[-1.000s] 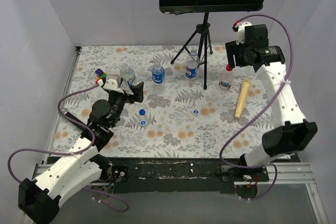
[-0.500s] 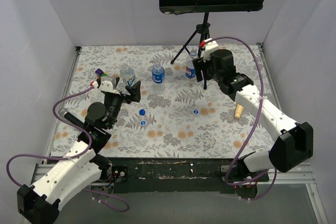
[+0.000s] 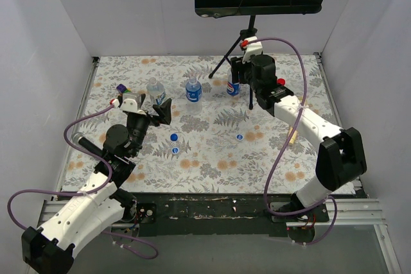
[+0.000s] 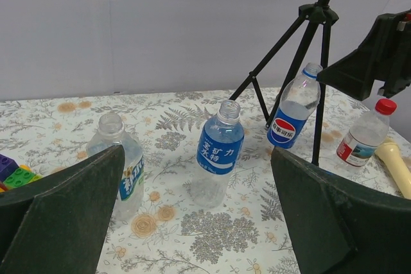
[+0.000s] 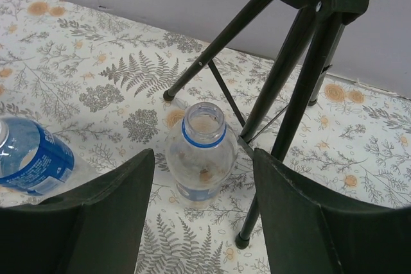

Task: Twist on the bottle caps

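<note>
Illumination is bright, diffuse and even, arriving from above. The white walls behind the tripod (image 3: 250,99) return it without hot spots. On the table (image 3: 212,171) in front of the tripod, shadows are soft and short. The top view is sharp throughout, with the walls leaning outward on both sides of the tripod. In the wrist views, the left fingers (image 4: 64,216) and right fingers (image 5: 302,222), nearest the lens, render dark and soft-edged. The bottle (image 5: 201,158) beside the tripod leg is in focus and shows only faint highlights.
</note>
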`<move>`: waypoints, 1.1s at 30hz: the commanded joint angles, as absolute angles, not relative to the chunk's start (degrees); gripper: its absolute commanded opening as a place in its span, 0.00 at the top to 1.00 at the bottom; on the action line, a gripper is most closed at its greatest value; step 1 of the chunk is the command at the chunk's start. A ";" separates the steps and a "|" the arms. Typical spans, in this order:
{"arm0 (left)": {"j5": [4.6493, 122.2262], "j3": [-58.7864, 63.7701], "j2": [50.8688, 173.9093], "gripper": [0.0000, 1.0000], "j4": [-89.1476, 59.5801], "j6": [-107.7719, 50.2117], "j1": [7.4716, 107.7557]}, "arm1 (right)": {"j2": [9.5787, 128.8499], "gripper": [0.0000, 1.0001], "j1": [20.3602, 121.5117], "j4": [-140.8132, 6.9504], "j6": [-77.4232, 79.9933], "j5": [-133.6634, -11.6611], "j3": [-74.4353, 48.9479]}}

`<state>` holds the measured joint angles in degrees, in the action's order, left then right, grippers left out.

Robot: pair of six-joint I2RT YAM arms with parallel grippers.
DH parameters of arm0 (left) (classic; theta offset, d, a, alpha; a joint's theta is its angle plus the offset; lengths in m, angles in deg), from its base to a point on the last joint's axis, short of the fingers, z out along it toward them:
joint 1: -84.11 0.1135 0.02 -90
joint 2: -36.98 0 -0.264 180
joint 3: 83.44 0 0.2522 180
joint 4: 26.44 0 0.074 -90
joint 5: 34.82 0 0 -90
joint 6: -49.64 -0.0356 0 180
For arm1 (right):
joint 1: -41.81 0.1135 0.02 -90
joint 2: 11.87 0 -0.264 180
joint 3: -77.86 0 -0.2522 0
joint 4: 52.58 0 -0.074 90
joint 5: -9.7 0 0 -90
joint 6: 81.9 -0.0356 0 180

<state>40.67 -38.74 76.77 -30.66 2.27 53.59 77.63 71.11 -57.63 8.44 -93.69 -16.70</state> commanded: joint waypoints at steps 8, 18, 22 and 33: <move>42.96 -37.51 76.53 0.02 -30.35 1.74 54.14 | 83.14 0.33 71.34 -47.18 6.17 -97.70 -12.18; 44.72 -37.60 76.53 0.02 -30.26 1.74 54.41 | 85.51 0.49 71.43 -46.74 6.78 -98.76 -12.18; 46.21 -37.51 76.53 0.02 -30.35 1.57 54.49 | 84.47 0.69 71.34 -47.17 6.61 -97.88 -12.88; 62.63 -37.68 77.06 0.02 -31.14 -0.37 54.67 | 70.94 0.99 71.69 -56.22 7.92 -85.07 -17.62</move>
